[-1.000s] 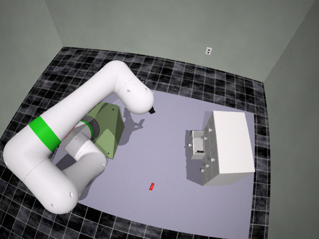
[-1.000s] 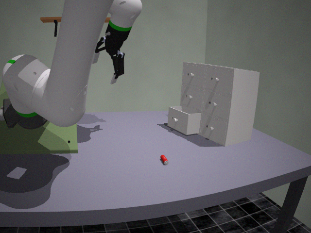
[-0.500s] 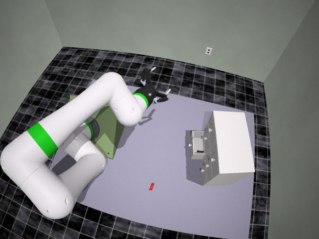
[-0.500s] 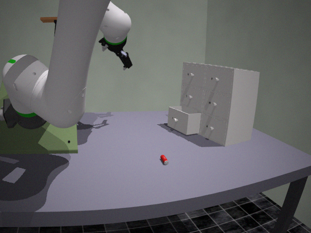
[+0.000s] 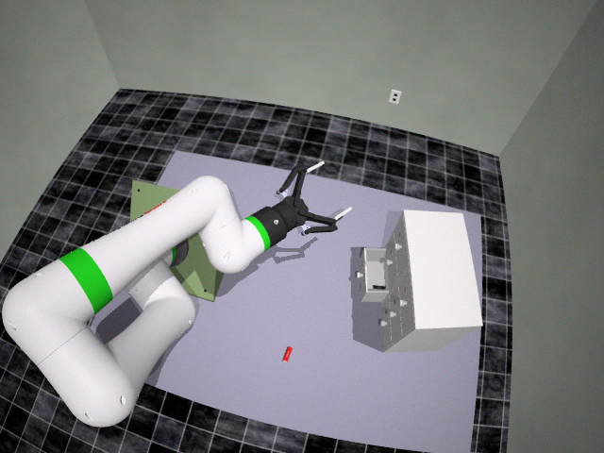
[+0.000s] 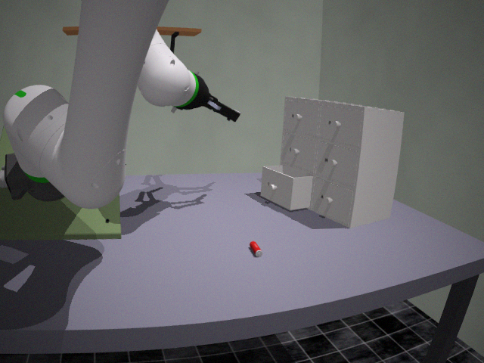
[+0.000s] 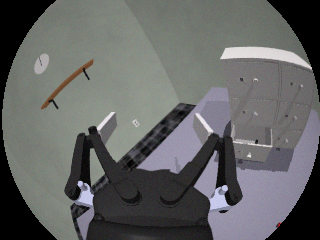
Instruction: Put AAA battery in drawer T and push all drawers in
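Observation:
My gripper [image 5: 337, 185] [image 6: 234, 114] [image 7: 154, 119] is open and empty, high above the table, left of the small chest [image 5: 444, 268] [image 6: 376, 164] [image 7: 267, 70]. The chest stands upright. Its lower drawer [image 5: 376, 295] [image 6: 302, 191] [image 7: 263, 154], in the left column in the exterior view, is pulled out and looks level; its mark is too small to read. A thin dark object [image 5: 378, 287] [image 7: 257, 141] lies in it, possibly the AAA battery; its kind is not clear. The other drawers look pushed in.
A red cylinder [image 5: 288, 354] [image 6: 255, 248] [image 7: 278, 225] with a silvery end lies on the table [image 5: 311, 394] [image 6: 187, 285], in front of the chest and to one side. A green board [image 5: 199, 273] [image 6: 94, 231] is by the arm's base. A wooden shelf [image 6: 187, 31] [image 7: 65, 86] hangs on the wall.

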`<action>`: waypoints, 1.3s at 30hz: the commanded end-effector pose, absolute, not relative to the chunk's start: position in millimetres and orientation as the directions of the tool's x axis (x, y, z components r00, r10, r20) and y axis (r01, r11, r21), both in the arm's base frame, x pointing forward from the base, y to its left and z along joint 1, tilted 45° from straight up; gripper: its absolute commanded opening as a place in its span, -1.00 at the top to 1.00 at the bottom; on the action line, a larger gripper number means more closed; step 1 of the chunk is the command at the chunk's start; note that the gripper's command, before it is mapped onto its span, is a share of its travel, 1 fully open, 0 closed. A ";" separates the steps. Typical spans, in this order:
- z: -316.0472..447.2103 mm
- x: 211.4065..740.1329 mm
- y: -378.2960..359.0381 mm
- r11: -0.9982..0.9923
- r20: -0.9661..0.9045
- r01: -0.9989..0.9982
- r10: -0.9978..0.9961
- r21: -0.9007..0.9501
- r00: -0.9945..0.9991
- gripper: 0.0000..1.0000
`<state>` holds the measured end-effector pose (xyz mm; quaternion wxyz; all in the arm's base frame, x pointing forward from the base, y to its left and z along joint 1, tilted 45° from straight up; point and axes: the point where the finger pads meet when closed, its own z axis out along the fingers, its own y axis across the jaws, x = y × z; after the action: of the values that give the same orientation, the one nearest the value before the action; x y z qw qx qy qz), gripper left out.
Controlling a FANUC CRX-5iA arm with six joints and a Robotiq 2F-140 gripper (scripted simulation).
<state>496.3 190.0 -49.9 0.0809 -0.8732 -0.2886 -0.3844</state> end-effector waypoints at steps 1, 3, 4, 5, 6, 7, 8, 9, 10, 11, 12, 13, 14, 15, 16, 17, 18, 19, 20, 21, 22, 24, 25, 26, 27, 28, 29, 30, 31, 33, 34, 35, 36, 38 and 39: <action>-37.2 503.8 128.7 -0.865 0.716 0.402 0.482 0.300 0.504 -1.00; -32.2 501.3 104.7 -0.863 0.709 0.374 0.497 0.341 0.501 -1.00; -32.2 501.3 104.7 -0.862 0.708 0.357 0.501 0.360 0.498 -1.00; -32.2 501.3 104.7 -0.861 0.706 0.340 0.506 0.379 0.495 -1.00; -27.7 497.1 82.7 -0.855 0.696 0.327 0.517 0.402 0.497 -1.00; -27.7 497.1 82.7 -0.853 0.694 0.309 0.522 0.421 0.496 -1.00; -23.6 492.0 63.0 -0.846 0.684 0.297 0.532 0.443 0.498 -1.00; -23.6 492.0 63.0 -0.846 0.684 0.297 0.532 0.443 0.498 -1.00; -23.6 492.0 63.0 -0.846 0.684 0.297 0.532 0.443 0.498 -1.00; -20.0 486.3 45.8 -0.828 0.663 0.250 0.553 0.501 0.504 -1.00; -16.9 480.7 31.2 -0.820 0.653 0.239 0.561 0.519 0.508 -1.00; -16.9 480.7 31.2 -0.814 0.646 0.224 0.567 0.536 0.512 -1.00; -14.3 475.5 19.3 -0.804 0.634 0.211 0.575 0.556 0.517 -1.00; -12.1 471.1 10.0 -0.793 0.622 0.197 0.582 0.577 0.524 -1.00; -10.5 467.5 2.9 -0.782 0.610 0.181 0.589 0.597 0.531 -1.00; -9.4 464.8 -2.0 -0.770 0.597 0.166 0.594 0.617 0.539 -1.00; -8.6 463.1 -5.1 -0.757 0.583 0.150 0.599 0.636 0.549 -1.00; -8.2 462.2 -6.8 -0.743 0.569 0.134 0.603 0.656 0.560 -1.00; -8.1 461.8 -7.4 -0.729 0.554 0.118 0.605 0.675 0.572 -1.00; -8.1 461.8 -7.5 -0.714 0.538 0.102 0.606 0.693 0.586 -1.00; -8.1 461.8 -7.5 -0.712 0.536 0.100 0.606 0.695 0.588 1.00; -8.1 461.8 -7.5 -0.712 0.536 0.100 0.606 0.695 0.588 1.00; -8.1 461.8 -7.5 -0.712 0.536 0.100 0.606 0.695 0.588 1.00; -8.1 461.8 -7.5 -0.712 0.536 0.100 0.606 0.695 0.588 1.00; -8.1 461.8 -7.5 -0.712 0.536 0.100 0.606 0.695 0.588 1.00; -8.1 461.8 -7.5 -0.712 0.536 0.100 0.606 0.695 0.588 1.00; -8.1 461.8 -7.5 -0.712 0.536 0.100 0.606 0.695 0.588 1.00; -8.1 461.8 -7.5 -0.712 0.536 0.100 0.606 0.695 0.588 1.00; -8.1 461.8 -7.5 -0.712 0.536 0.100 0.606 0.695 0.588 1.00; -8.1 461.8 -7.5 -0.712 0.536 0.100 0.606 0.695 0.588 1.00; -8.1 461.8 -7.5 -0.712 0.536 0.100 0.606 0.695 0.588 1.00; -8.1 461.8 -7.5 -0.712 0.536 0.100 0.606 0.695 0.588 1.00; -8.1 461.8 -7.5 -0.712 0.536 0.100 0.606 0.695 0.588 1.00; -8.1 461.8 -7.5 -0.712 0.536 0.100 0.606 0.695 0.588 1.00; -8.1 461.8 -7.5 -0.712 0.536 0.100 0.606 0.695 0.588 1.00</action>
<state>461.7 -7.8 -8.1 -0.3152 -0.8335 -0.2119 -0.4014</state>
